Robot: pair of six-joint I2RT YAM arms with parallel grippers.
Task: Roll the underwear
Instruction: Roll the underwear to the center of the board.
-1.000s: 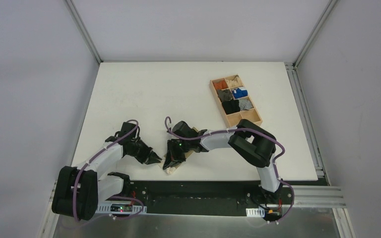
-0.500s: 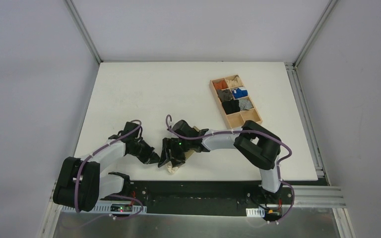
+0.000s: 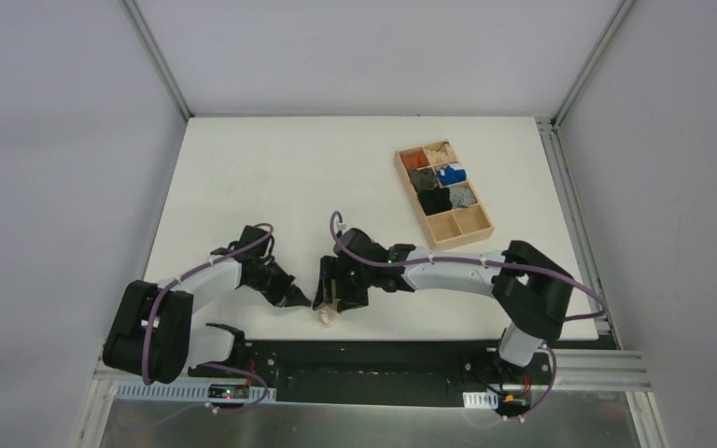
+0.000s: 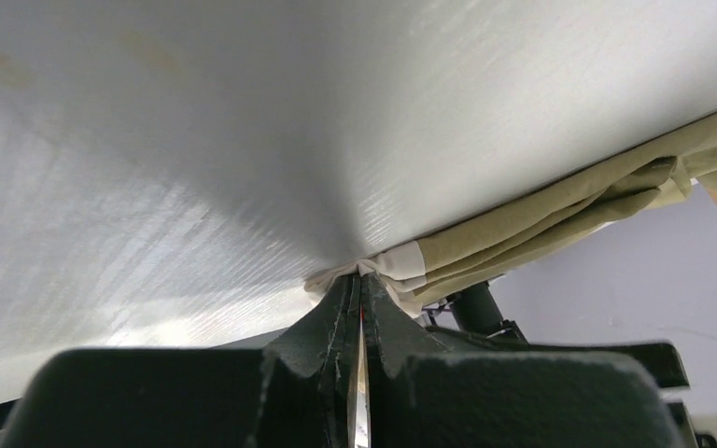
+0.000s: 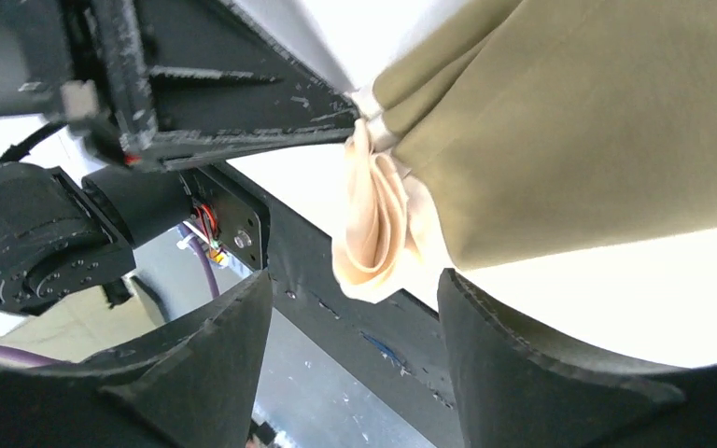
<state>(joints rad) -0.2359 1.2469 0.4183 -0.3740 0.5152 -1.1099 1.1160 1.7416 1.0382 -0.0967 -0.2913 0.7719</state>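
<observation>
The underwear [image 4: 560, 207], olive-khaki with a cream-white waistband [image 5: 378, 233], lies folded into a narrow bundle by the table's near edge. In the top view only its cream end [image 3: 325, 316] shows below the right wrist. My left gripper [image 4: 362, 273] is shut on the waistband's tip, which bunches out between the closed fingertips. It comes in from the left [image 3: 300, 301]. My right gripper [image 5: 355, 280] hangs open over the same end, one finger [image 5: 215, 364] on each side of the waistband without touching it. In the top view the right gripper [image 3: 329, 299] covers most of the garment.
A wooden tray [image 3: 478, 227] with compartments stands at the back right, holding small orange, grey, blue and black fabric bundles. The table's near edge [image 3: 383, 338] and the black base rail run just below the garment. The two grippers nearly touch.
The right gripper has opened and let go of the underwear, its arm stretching out to the right. The left gripper has barely moved and is shut on the waistband end.
</observation>
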